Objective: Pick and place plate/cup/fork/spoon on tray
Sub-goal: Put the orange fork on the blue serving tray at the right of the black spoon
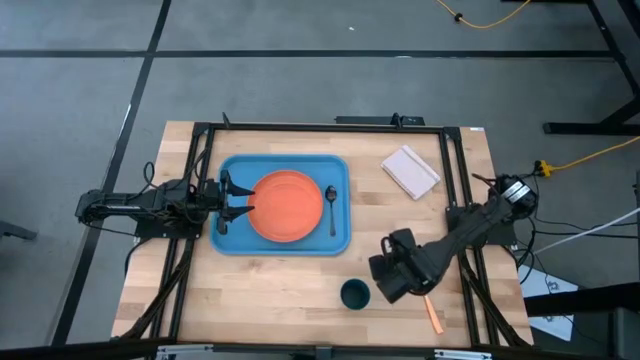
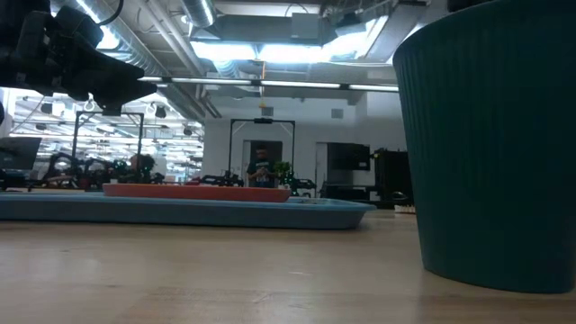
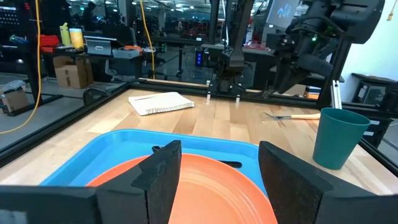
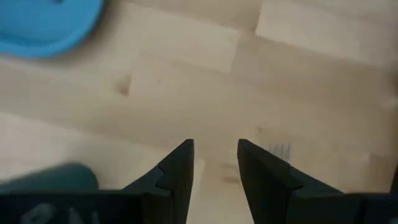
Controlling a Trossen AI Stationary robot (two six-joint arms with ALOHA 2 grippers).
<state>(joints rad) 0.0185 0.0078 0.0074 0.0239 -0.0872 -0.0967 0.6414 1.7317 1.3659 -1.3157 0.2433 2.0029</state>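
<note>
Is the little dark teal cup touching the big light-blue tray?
Apart. The high view shows bare wooden table between the cup and the tray.

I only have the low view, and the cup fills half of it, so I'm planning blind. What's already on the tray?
Observer: The plate lies in the tray, with the spoon beside it on the right arm's side.
Operator: Where's the fork?
Observer: The fork lies on the wood outside the tray, partly under the right arm.
Operator: And the grippers?
Observer: The right gripper is open over bare wood next to the cup. The left gripper is open at the plate's edge.
</note>
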